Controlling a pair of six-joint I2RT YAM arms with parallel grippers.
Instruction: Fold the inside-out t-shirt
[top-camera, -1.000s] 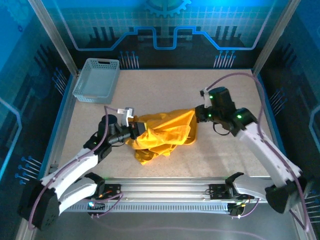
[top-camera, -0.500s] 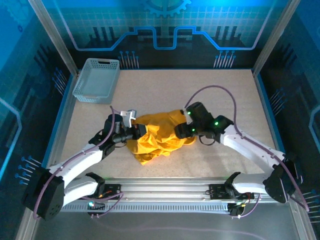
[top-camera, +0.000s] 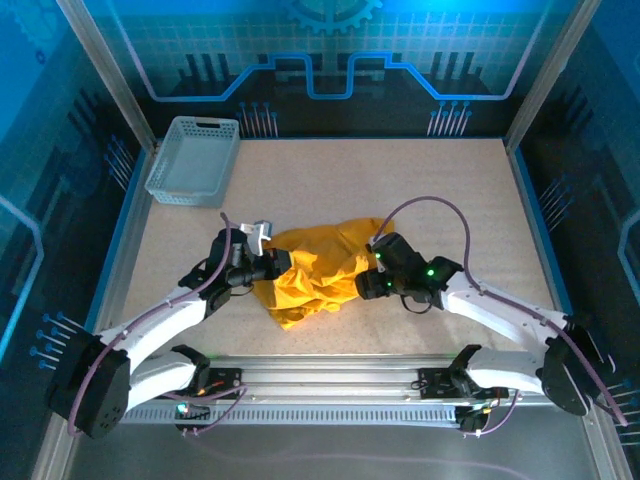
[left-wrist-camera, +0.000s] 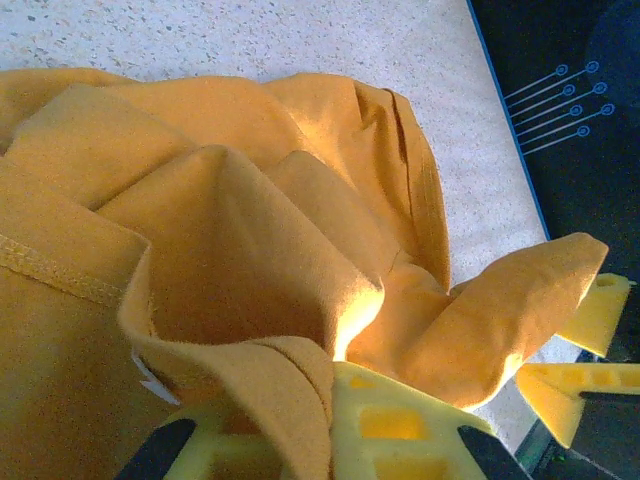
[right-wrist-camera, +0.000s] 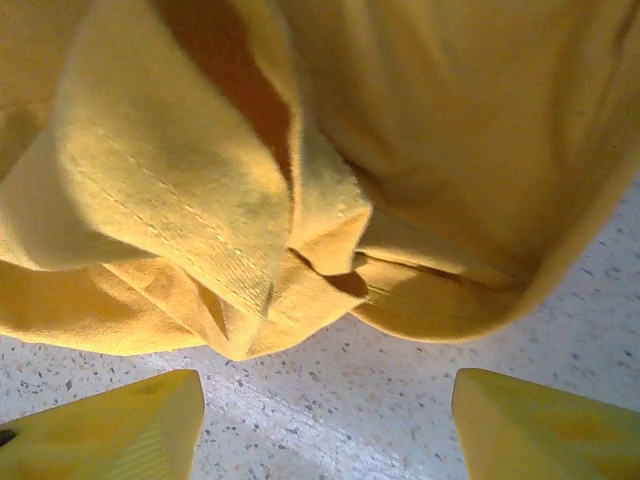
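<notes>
Inside-out t-shirt (top-camera: 320, 270) lies crumpled in a loose heap on the speckled table (top-camera: 450, 190), near the middle and somewhat toward the near edge, between the two arms. All the cloth that shows is plain mustard yellow, bunched into deep folds, with a stitched hem (left-wrist-camera: 60, 270) running along its left part in the left wrist view.

The left gripper (top-camera: 277, 263) sits at the left edge of the heap with its jaws clamped together on a fold of the t-shirt. In the left wrist view the cloth drapes over its yellow fingers (left-wrist-camera: 395, 430) and stands up in a ridge beyond them.

The right gripper (top-camera: 363, 285) is at the right side of the heap, low over the table. Its jaws stand apart with nothing between them (the right wrist view shows bare table between the two yellow fingertips (right-wrist-camera: 120, 425)). A rolled, seamed edge of the t-shirt (right-wrist-camera: 300, 230) lies just beyond those tips. Whether the tips touch the cloth cannot be told.

A light grey lattice basket (top-camera: 193, 160) stands in the far left corner of the table, well apart from the t-shirt.
</notes>
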